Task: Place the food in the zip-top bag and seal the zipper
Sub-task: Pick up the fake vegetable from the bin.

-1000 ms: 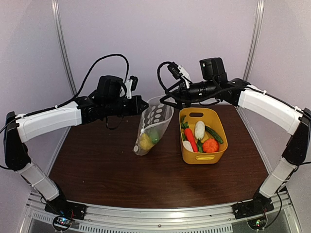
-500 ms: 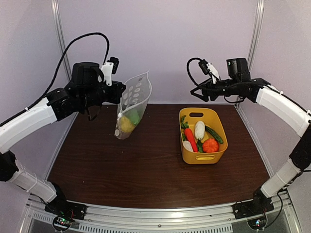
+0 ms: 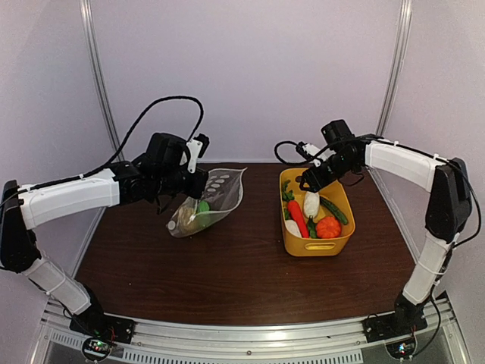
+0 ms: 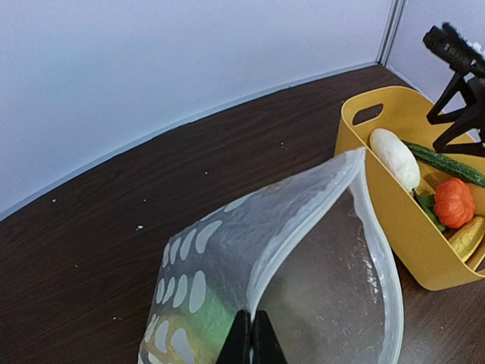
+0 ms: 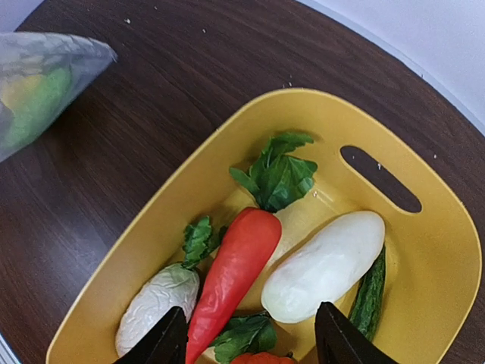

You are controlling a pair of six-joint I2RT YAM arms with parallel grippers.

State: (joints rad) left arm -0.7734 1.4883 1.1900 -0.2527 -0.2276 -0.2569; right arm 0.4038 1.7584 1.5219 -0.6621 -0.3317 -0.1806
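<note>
Lowered from where it was held high half a second ago, the zip-top bag (image 3: 208, 199) is now hung tilted just above the table (image 3: 227, 280), left of the yellow basket (image 3: 318, 249). It is pinched at its mouth edge by the left gripper (image 4: 250, 337), whose fingers are seen clamped tight on the plastic. The zipper (image 4: 377, 250) is left gaping, the mouth turned toward the basket. Yellow and green pieces (image 3: 198, 212) are already carried inside.

Over the same interval the right gripper (image 5: 254, 341) has been brought down over the basket. Its jaws are spread with nothing between them (the red piece (image 5: 231, 269) and white radish (image 5: 326, 265) lie directly below).

A fresh pick appears to be set up, with the bag offered low for the drop. Much of the food is yet to be moved, and sealing is some way off.
</note>
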